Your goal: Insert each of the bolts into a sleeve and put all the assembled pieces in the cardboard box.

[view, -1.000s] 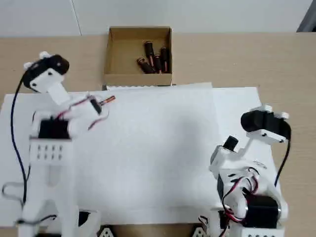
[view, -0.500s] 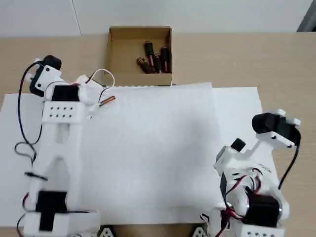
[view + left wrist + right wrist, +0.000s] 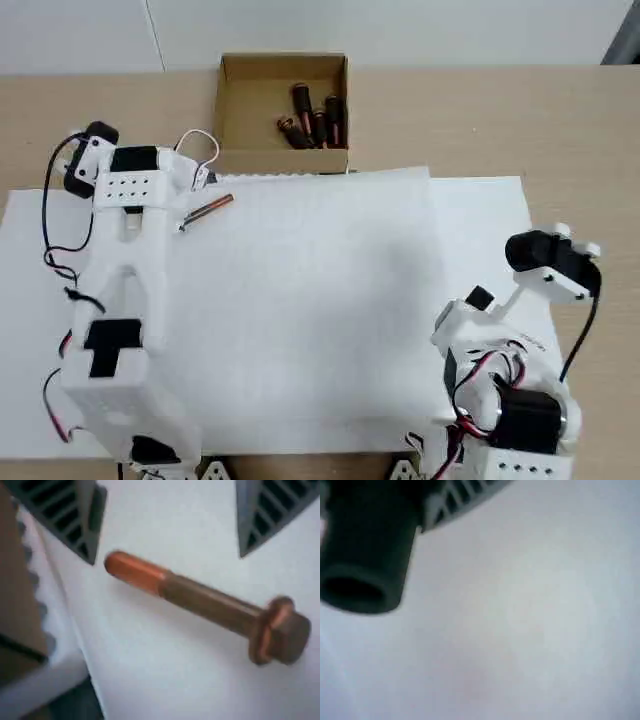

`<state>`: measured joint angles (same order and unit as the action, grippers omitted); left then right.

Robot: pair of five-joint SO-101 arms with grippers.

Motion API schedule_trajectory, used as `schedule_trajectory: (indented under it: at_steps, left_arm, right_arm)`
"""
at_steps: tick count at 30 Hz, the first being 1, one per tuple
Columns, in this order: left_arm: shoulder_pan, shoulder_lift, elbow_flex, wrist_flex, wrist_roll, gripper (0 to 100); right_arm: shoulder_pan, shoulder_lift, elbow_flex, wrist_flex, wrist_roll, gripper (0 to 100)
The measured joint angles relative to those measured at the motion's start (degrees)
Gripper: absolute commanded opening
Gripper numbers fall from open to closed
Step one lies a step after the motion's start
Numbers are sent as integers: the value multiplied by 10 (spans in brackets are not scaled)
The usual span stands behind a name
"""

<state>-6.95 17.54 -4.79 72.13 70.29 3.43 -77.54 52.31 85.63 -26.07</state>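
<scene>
A copper bolt (image 3: 207, 210) lies flat on the white foam sheet (image 3: 320, 300) at the back left, just in front of the cardboard box (image 3: 228, 105). My left gripper (image 3: 165, 525) hangs open right above it; the bolt (image 3: 200, 605) lies on the foam beneath the two ribbed fingers (image 3: 65, 515). The box holds several assembled dark pieces (image 3: 312, 118). At the front right, my right gripper (image 3: 478, 300) is shut on a black sleeve (image 3: 365, 555), held a little above the foam with its open end showing.
The foam sheet covers most of the table, its toothed edge (image 3: 35, 595) running next to the box wall. Bare wooden table (image 3: 480, 120) surrounds the box. The left arm's body (image 3: 125, 290) stretches along the sheet's left side.
The left arm has stretched out toward the back, bringing its gripper over the bolt, which stays in about the same spot. The right arm has shifted slightly to the right with the sleeve.
</scene>
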Motion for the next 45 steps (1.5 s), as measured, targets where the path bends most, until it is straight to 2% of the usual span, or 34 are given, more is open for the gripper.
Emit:
schedule_trajectory:
  at_steps: [8, 17, 26, 32, 40, 45]
  left_arm:
    - [2, 40, -24, 0, -1, 176]
    - [2, 80, -24, 0, 2, 176]
    - [-15, 81, -43, -9, 2, 176]
    - [-18, 129, -47, -9, 3, 175]
    - [-19, 144, -63, -9, 25, 6]
    - [-20, 147, -70, -8, 25, 8]
  right_arm:
    - [0, 0, 3, -1, 0, 2]
    - [0, 0, 35, -47, 0, 2]
    - [0, 0, 35, -47, 0, 2]
    - [0, 0, 35, -47, 0, 2]
    - [0, 0, 35, -47, 0, 2]
    - [0, 0, 35, -47, 0, 2]
